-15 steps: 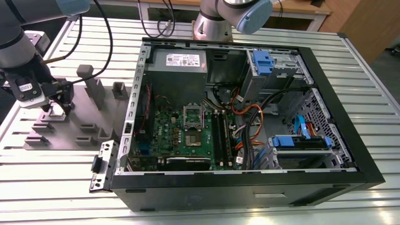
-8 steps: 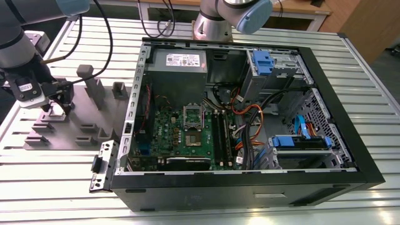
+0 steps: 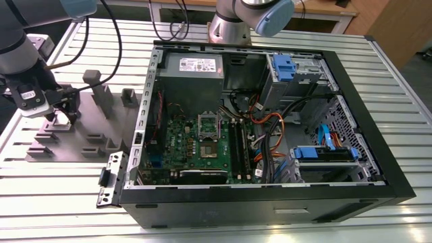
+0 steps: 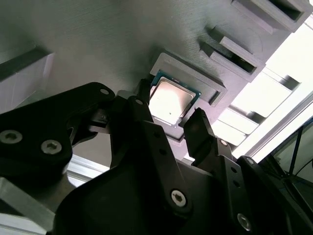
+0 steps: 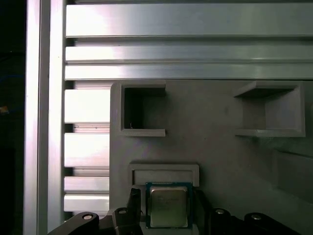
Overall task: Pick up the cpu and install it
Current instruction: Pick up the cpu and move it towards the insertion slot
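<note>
Pincer point(image 4: 168, 107): released, low over the grey holder plate point(image 3: 81, 147), with black fingertips point(image 4: 195, 122) flanking the cpu point(image 5: 168, 205) and hardly any gap on either side in both wrist views. Cannot tell whether a pad already brushes an edge.

Underneath the holder plate, slatted metal worktop point(image 3: 68, 202). Beside the holder plate, toward the exterior view's right, open computer case point(image 3: 270, 207). Inside that, well apart from the holder plate, green motherboard point(image 3: 196, 147) and its silver socket frame point(image 3: 208, 122). Smallest, the cpu itself: flat in a shallow raised nest on the holder plate, near the plate's edge, silvery top up, not yet lifted.

Likely troubles, offered as judgement:
- Closing off-centre and pinching a corner rather than two opposite edges, so tilting the chip in its nest or losing it once clear of the holder plate.
- Pressing down too far, scraping the metal top or jamming against the nest wall.
- Gripping skewed, then meeting the socket frame crooked, with harm to fine contacts.
</note>
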Tool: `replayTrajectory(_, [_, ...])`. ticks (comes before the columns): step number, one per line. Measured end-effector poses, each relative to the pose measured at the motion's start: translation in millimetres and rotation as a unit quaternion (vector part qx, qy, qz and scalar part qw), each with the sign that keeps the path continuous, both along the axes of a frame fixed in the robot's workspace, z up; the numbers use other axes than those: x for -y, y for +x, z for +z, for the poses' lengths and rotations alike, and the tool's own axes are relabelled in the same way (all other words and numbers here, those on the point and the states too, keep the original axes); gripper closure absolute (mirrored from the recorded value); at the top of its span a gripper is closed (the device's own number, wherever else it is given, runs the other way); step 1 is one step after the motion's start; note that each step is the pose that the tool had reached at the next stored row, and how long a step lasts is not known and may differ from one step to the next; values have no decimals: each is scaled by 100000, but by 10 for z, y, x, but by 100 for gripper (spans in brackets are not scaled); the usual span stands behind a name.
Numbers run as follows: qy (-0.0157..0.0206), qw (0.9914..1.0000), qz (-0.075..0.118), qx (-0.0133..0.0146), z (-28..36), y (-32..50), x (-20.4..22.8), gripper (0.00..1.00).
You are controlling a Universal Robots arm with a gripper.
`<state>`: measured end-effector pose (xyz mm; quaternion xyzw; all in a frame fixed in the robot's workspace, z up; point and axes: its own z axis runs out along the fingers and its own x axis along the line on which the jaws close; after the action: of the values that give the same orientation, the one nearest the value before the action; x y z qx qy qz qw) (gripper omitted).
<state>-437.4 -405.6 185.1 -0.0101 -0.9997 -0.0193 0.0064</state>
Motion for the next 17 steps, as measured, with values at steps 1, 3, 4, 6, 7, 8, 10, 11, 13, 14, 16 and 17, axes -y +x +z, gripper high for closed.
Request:
replayTrajectory(1, [0,100000,-1,3,-2,0,0,45])
replayTrajectory(3, [2,100000,0,7,-6,0,0,45])
replayTrajectory(4, [2,100000,0,3,-7,0,0,45])
replayTrajectory(6, [1,100000,-1,4,-11,0,0,45])
replayTrajectory(7, [0,100000,1,4,-13,0,0,45])
replayTrajectory(8, [-1,100000,1,2,-14,0,0,45])
replayTrajectory(10, [0,100000,0,4,-15,0,0,45])
replayTrajectory(11, [0,100000,0,4,-16,0,0,47])
replayTrajectory(13, [-5,100000,0,-3,-17,0,0,53])
replayTrajectory(14, [-4,100000,1,-1,-18,0,0,53])
replayTrajectory(16, [-2,100000,0,3,-20,0,0,53])
replayTrajectory(17, [0,100000,2,4,-21,0,0,53])
